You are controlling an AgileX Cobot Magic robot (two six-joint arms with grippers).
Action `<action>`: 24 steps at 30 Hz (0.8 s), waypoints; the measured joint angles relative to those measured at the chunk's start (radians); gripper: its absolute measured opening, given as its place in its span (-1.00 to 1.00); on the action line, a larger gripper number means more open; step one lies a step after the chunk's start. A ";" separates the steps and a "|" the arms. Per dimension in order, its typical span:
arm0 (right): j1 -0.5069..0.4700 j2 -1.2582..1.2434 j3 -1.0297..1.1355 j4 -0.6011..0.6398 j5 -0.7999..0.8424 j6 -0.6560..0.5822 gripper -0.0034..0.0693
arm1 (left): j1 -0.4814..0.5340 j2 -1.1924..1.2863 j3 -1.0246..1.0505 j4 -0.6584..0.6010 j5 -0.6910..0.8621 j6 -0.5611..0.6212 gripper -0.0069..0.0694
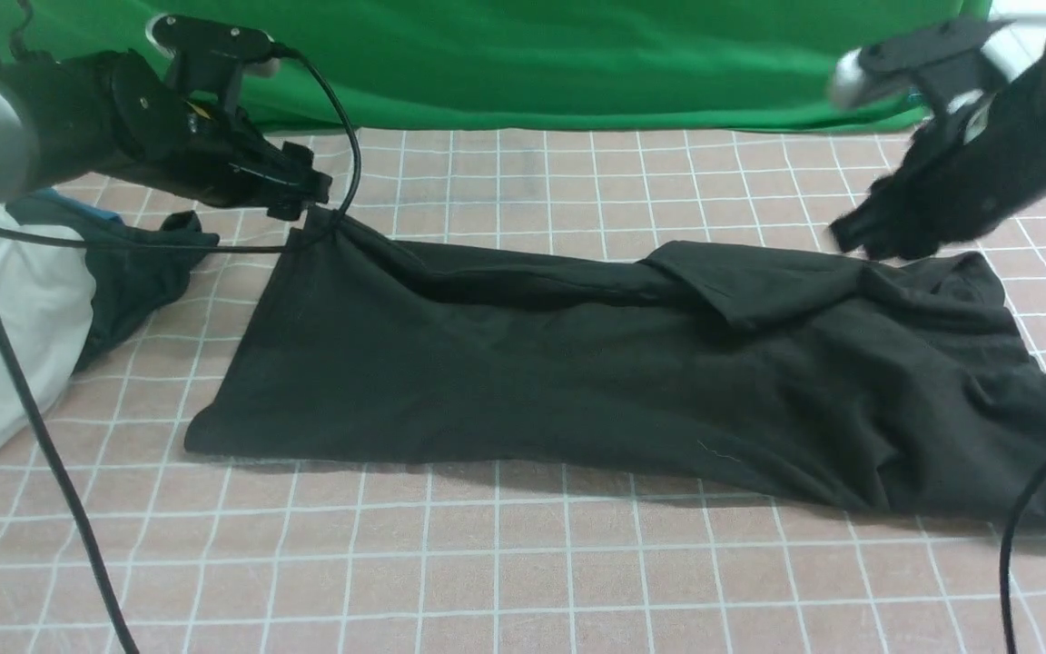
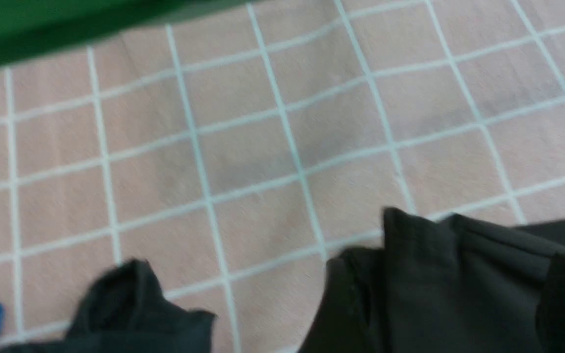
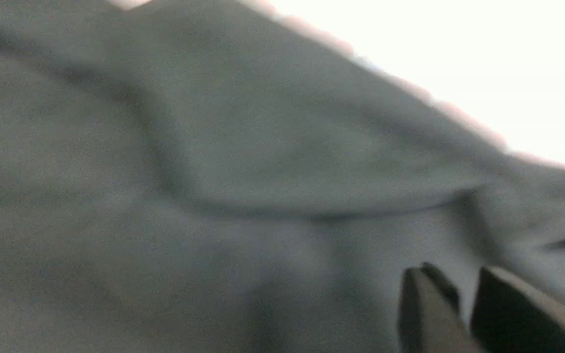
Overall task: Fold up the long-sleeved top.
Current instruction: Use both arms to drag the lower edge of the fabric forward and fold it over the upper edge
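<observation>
Long-sleeved top (image 1: 577, 372) spread across frame centre, long axis left-right. Left gripper (image 1: 310, 193) at its upper-left corner, nearer; jaws open. Right gripper (image 3: 464, 304) above upper-right end, jaws nearly together, empty.

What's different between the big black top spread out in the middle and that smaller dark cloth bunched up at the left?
The long-sleeved top is much larger and lies spread across the checked table; the smaller dark cloth sits bunched in a heap. The top looks plain black all over, while the dark cloth shows a blue edge. The top lies alone in the middle, whereas the dark cloth rests against a white garment. Both are dark, soft fabric.
</observation>
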 joint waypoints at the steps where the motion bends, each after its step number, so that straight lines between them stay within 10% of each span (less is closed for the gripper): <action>1: 0.008 0.008 0.017 0.029 -0.005 -0.019 -0.69 | -0.001 -0.013 0.000 -0.011 0.018 0.000 0.44; 9: 0.023 0.199 0.077 0.217 -0.144 -0.151 -0.82 | -0.120 -0.109 -0.002 -0.044 0.199 0.040 -0.72; 24: 0.023 0.231 0.037 0.263 -0.208 -0.173 -0.82 | -0.377 -0.115 0.075 -0.065 0.246 0.079 -0.77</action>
